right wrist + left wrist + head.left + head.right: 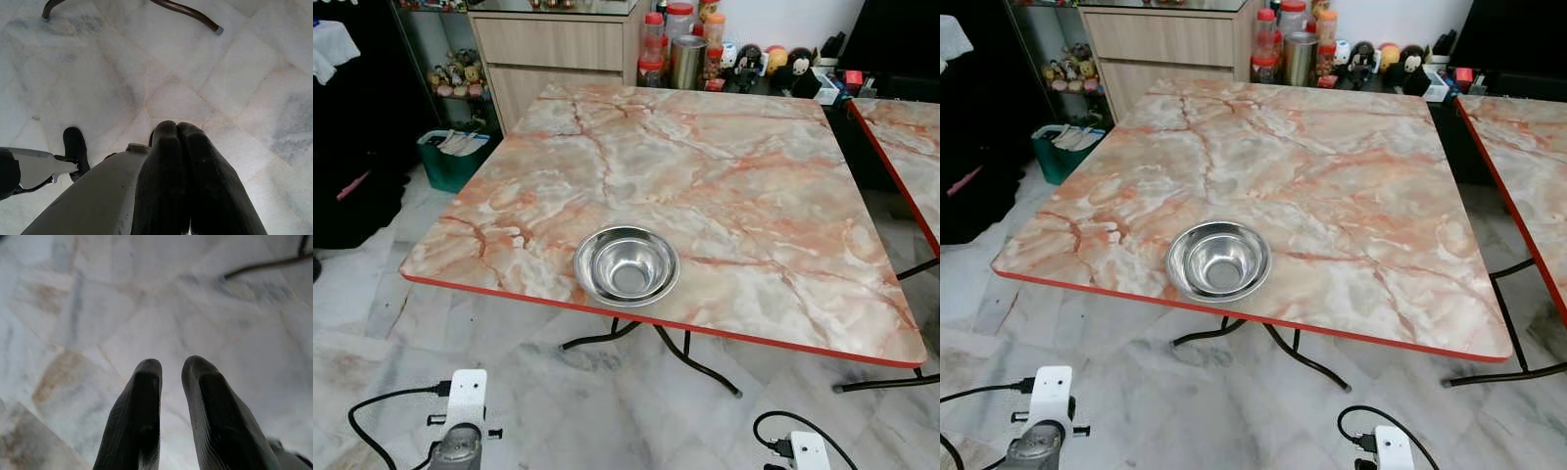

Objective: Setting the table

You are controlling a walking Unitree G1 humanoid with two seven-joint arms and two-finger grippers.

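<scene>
two nested bowls sit by the table's (773, 186) near red edge, ahead of and above both low-hanging arms, left gripper (171, 369) slightly parted, right gripper (177, 129) pressed closed, neither clearly nearer.

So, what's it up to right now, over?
Both end effectors hang idle over the floor: left slightly open, right shut, both empty. Steel bowl holding a smaller one near table's front edge. Nothing in the way.
</scene>
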